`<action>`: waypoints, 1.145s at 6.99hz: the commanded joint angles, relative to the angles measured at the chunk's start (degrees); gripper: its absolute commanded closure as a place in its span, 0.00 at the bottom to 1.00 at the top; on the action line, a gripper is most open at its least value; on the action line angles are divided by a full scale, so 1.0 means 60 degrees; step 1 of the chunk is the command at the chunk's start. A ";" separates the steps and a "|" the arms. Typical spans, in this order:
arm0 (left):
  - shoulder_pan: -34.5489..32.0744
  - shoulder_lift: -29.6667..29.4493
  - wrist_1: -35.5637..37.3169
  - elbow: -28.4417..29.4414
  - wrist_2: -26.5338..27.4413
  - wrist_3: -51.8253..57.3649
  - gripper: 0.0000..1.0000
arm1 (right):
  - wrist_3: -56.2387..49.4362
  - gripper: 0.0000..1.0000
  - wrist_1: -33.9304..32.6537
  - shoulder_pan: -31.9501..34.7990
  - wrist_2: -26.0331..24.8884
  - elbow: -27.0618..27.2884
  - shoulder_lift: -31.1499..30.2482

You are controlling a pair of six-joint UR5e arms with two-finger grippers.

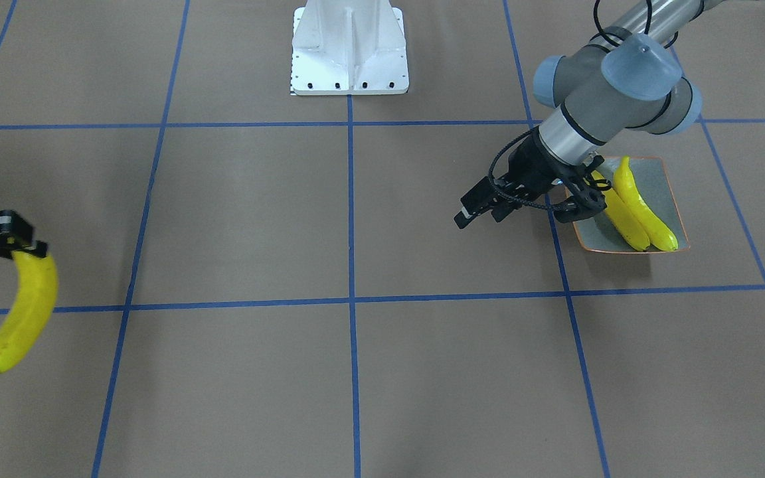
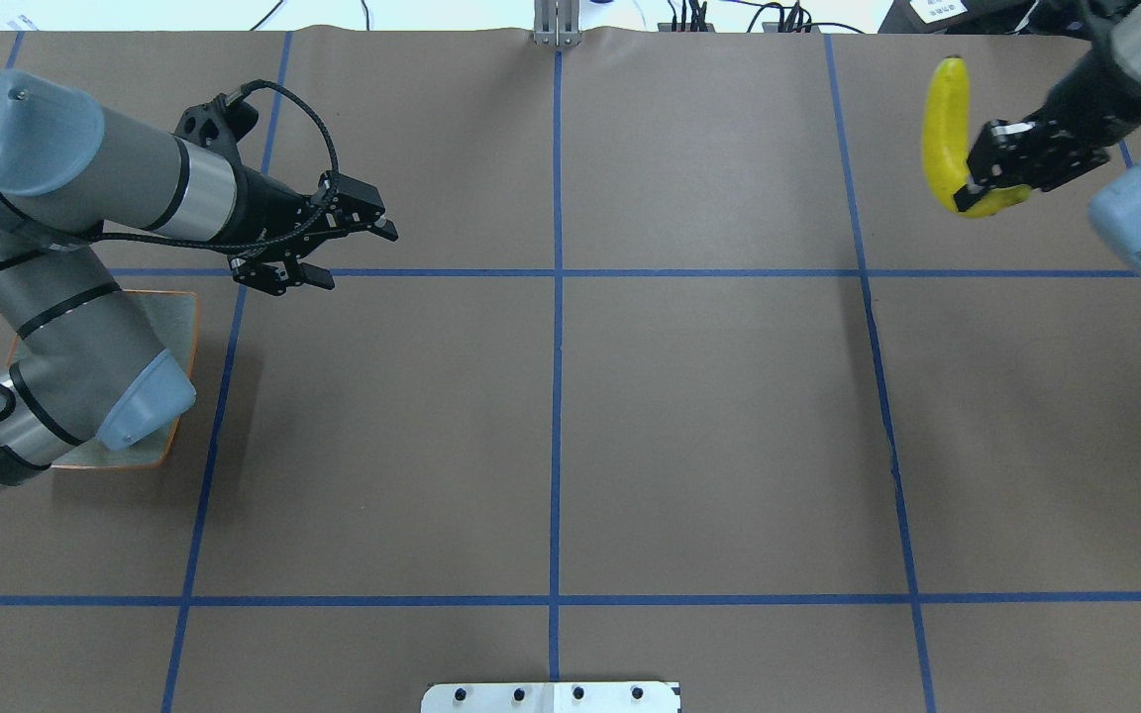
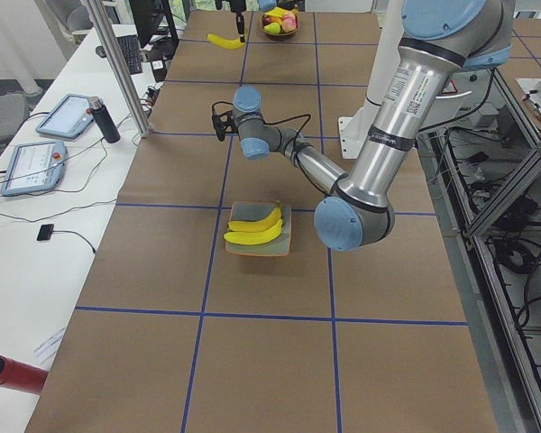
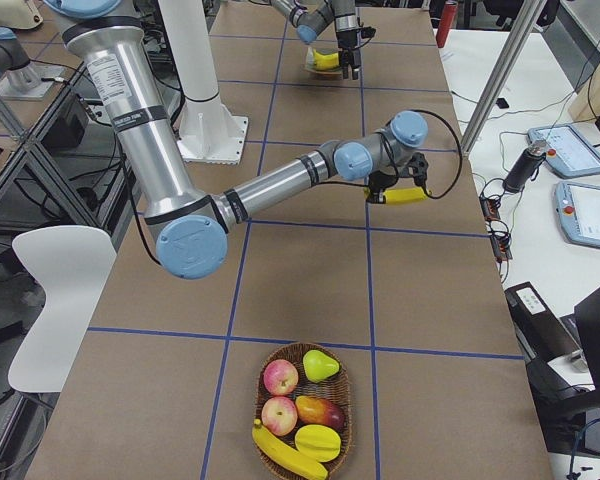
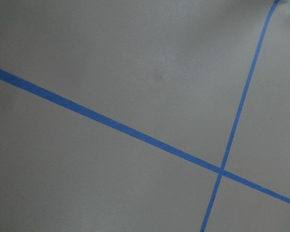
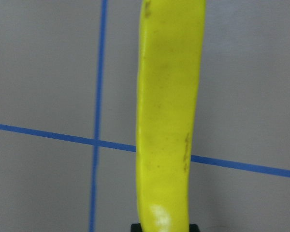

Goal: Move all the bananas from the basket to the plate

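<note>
We log right claw [image 2: 977, 193] clenched on banana [image 2: 942, 119] end; plate [image 1: 653, 178] well apart, near open left claw [image 2: 363, 259].

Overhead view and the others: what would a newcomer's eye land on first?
The right gripper holding a bright yellow banana in the air on the robot's right side. Next, two bananas lying side by side on the plate near the open, empty left gripper; one banana is left in the basket.
</note>
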 commanded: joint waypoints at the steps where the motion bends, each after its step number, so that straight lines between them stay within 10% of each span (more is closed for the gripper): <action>1: 0.0041 -0.0459 -0.0044 0.0023 -0.0011 0.0022 0.00 | 0.3139 1.00 0.0057 -0.1909 -0.0114 0.0854 0.1158; 8: 0.0962 -0.1631 -0.0484 0.0037 0.0004 -0.0008 0.00 | 0.6178 1.00 0.2850 -0.4376 -0.1184 0.1091 0.1807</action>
